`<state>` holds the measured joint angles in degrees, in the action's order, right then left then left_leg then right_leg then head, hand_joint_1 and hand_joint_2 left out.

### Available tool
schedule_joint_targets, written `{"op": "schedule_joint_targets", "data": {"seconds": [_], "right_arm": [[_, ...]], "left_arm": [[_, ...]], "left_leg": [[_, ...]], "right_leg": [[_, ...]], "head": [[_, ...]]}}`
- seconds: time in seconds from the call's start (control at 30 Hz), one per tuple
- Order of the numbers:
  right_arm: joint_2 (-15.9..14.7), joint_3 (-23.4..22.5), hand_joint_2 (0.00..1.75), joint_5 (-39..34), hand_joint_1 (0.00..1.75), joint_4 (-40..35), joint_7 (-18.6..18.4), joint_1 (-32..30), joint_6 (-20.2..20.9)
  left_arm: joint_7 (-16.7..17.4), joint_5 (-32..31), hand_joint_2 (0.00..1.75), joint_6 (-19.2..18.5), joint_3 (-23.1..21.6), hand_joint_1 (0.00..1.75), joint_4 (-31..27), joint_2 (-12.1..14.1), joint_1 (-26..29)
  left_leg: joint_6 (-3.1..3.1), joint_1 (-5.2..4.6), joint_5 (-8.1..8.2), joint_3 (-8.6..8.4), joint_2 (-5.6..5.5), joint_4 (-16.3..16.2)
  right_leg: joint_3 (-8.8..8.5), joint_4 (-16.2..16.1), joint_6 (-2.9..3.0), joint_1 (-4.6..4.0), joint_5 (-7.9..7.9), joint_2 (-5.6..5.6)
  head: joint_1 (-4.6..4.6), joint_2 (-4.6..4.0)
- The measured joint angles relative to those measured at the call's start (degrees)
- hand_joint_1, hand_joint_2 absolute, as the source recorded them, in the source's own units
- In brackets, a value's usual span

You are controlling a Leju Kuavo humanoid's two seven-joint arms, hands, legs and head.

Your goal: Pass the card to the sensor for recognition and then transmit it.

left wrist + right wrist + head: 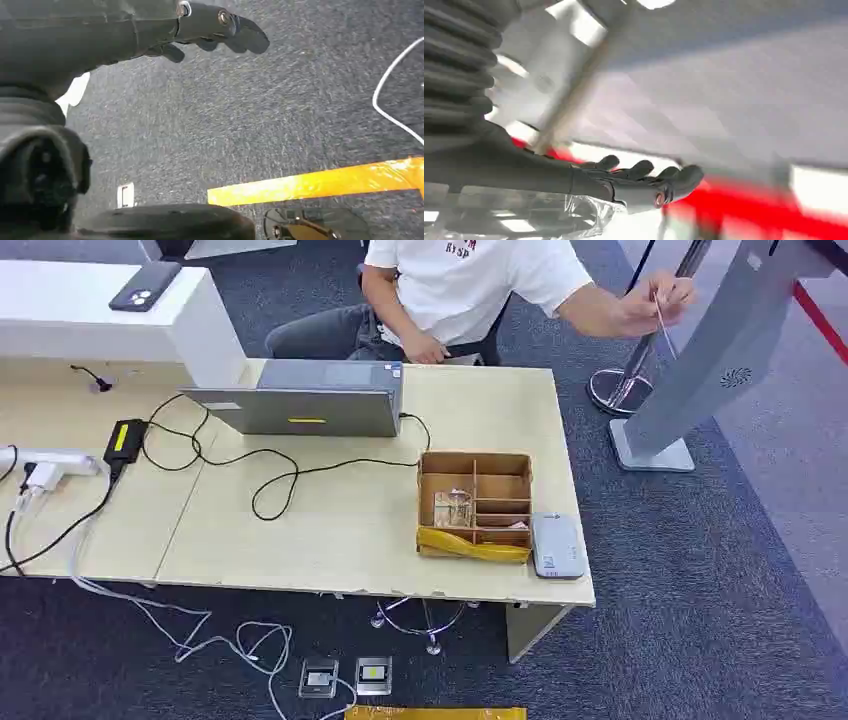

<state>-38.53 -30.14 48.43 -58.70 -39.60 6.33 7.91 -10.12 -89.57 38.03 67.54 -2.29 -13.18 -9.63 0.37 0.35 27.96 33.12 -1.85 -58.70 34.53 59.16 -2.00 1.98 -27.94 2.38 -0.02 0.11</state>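
A person (pixel 470 290) in a white T-shirt sits behind the table (pixel 330 530) at the top centre of the head view, one arm stretched to the upper right, where the person's hand (pixel 655 302) pinches the card (pixel 664 325), seen edge-on as a thin pale sliver, just beside a tilted grey panel (pixel 725 355) on a stand. The sensor (pixel 556 545), a small grey box, lies at the table's lower right corner, touching the right side of a cardboard tray (pixel 475 502) with dividers and a yellow front strip; the card is well apart from it. An open laptop (pixel 310 398) sits at the table's upper middle, black cables (pixel 260 465) looping from it toward a power strip (pixel 50 462) at the left edge. A phone (pixel 145 285) lies on a white counter (pixel 90 310) in the upper left. In the left wrist view, the left hand (pixel 200 27) hangs over dark carpet (pixel 280 110) with nothing in it, fingers loosely extended, above a yellow tape line (pixel 320 182) in the lower right of the frame. In the blurred right wrist view, the right hand (pixel 639 182) lies along the lower middle, fingers slightly curled and apart, empty, against a pale grey surface and a red band (pixel 774 215).
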Motion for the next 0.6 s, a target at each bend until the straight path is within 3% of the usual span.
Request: {"op": "schedule_joint_targets", "data": {"seconds": [0.13,0.33,0.43,0.6], "right_arm": [[-4.05,0.46,1.75,1.38,0.00,-8.87,-0.02,3.90,2.89],[-6.84,3.54,1.75,2.85,0.00,-18.15,-0.02,10.27,6.96],[-8.25,7.88,1.75,-0.09,0.00,-20.84,0.00,13.79,4.77],[-10.43,21.37,1.75,-5.62,0.00,-22.94,0.04,20.18,-3.76]], "left_arm": [[-0.18,1.45,0.00,-0.02,-1.23,0.00,0.00,-0.02,0.00],[-0.85,-0.37,0.00,0.09,-1.62,0.00,0.00,-0.04,-0.03],[-1.60,-0.39,0.00,0.15,-1.95,0.00,0.00,-0.09,-0.06],[-2.43,-0.41,0.00,0.22,-2.95,0.00,0.00,-0.15,-0.06]], "left_leg": [[0.09,0.09,-0.12,-0.03,-0.27,0.00],[0.09,0.07,-0.14,0.06,-0.33,0.00],[0.09,0.07,-0.14,0.14,-0.33,0.00],[0.08,0.10,-0.17,0.23,-0.40,0.01]], "right_leg": [[-0.06,-0.01,-0.03,-0.11,0.02,-0.23],[-0.02,0.03,-0.03,-0.07,0.02,-0.30],[-0.02,0.04,-0.04,-0.07,0.02,-0.30],[-0.02,0.05,-0.03,-0.10,0.02,-0.39]], "head": [[0.09,0.02],[0.04,0.02],[0.07,0.02],[-0.02,0.02]]}}
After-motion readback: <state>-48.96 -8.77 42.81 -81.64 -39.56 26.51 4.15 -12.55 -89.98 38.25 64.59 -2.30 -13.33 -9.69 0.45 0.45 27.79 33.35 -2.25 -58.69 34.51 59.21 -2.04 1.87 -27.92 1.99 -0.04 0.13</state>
